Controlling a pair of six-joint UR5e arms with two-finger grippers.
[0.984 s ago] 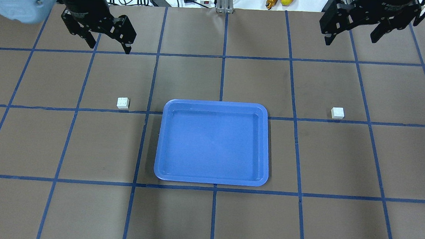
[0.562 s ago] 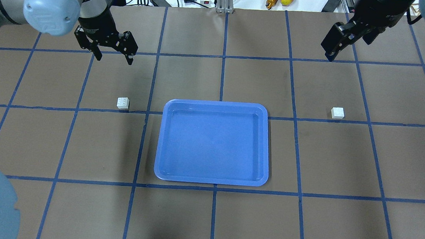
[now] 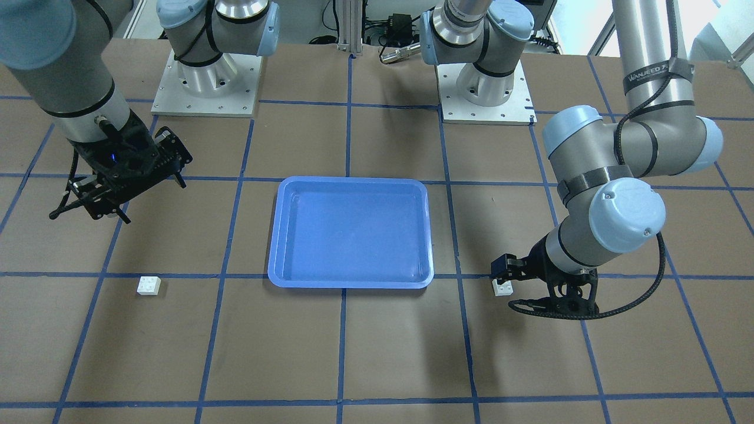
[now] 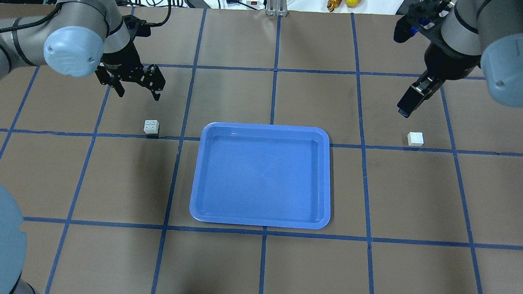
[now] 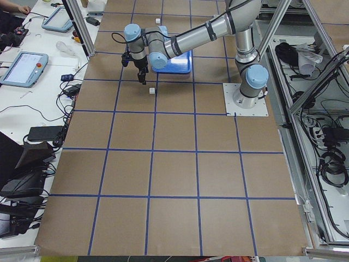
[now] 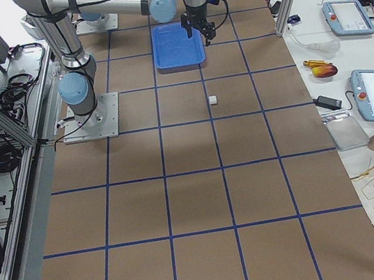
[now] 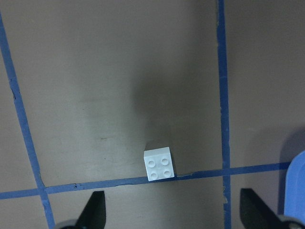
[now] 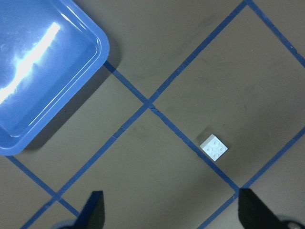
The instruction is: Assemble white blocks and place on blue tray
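While both arms reach out over the brown table gridded with blue tape [image 4: 420,284], the large shallow rectangular blue plastic tray [image 4: 268,126] lies flat at the middle with nothing in it. One left white studded plastic block [image 4: 151,127] sits studs up on the table just off the tray's far left corner, beside a tape line and apart from the rim. Just beyond it the left gripper [image 4: 138,94] points down, fingers spread wide and holding nothing. Well to the tray's right, a right white studded plastic block [image 4: 415,139] rests by another tape line. Above the table on its far side hangs the right gripper [image 4: 405,110], likewise wide apart and empty.
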